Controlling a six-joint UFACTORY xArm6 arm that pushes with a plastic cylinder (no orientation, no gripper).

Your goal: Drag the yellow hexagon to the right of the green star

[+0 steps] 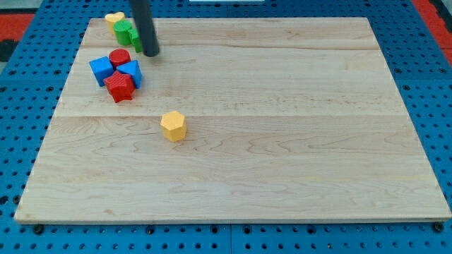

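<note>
The yellow hexagon (173, 125) lies alone on the wooden board, left of centre. The green star (124, 32) sits near the view's top left corner of the board, partly hidden by the rod, with another green block (137, 39) touching its left side. My tip (150, 51) rests on the board just right of and below these green blocks. It is well above the yellow hexagon in the view and does not touch it.
A yellow block (114, 17) lies above the green star. A cluster sits below: a red cylinder (119, 58), a blue cube (101, 69), a blue block (133, 71) and a red star (119, 86). The board's left edge (53, 116) is close.
</note>
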